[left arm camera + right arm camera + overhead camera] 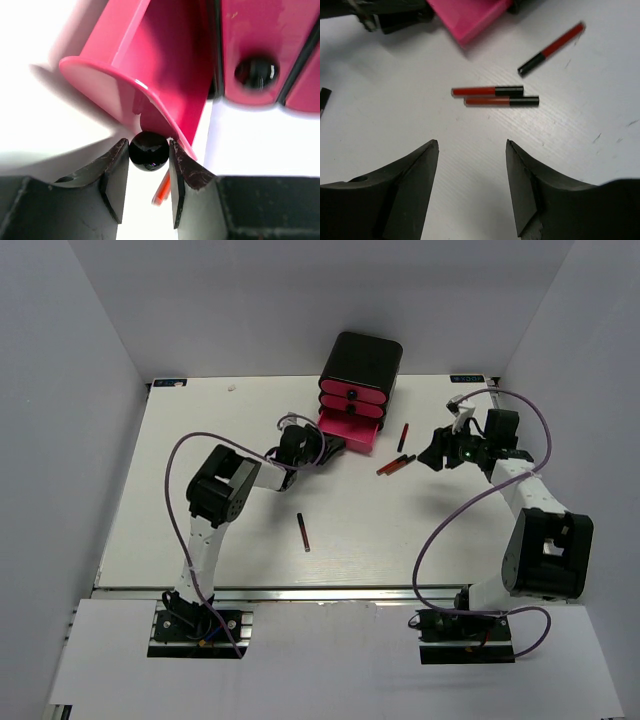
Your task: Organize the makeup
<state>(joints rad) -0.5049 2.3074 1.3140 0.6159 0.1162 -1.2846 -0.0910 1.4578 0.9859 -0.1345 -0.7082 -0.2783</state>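
The black box point(361, 362) holds three pink drawers; the bottom drawer point(352, 430) is pulled out. My left gripper point(330, 447) is shut on that drawer's round black knob point(149, 150), with the drawer point(150, 70) just beyond it. Two dark red and black sticks point(396, 465) lie side by side, also in the right wrist view point(495, 96). A third stick point(403, 436) lies beyond them point(551, 48). A fourth stick point(303, 532) lies alone mid-table. My right gripper point(432, 455) is open and empty point(472, 142), just short of the pair. No compacts or palettes are in view.
The box stands at the back centre of the white table point(200, 530). A red-orange stick end point(161, 190) shows under my left fingers. White walls surround the table on three sides. Each arm's cable loops over the table.
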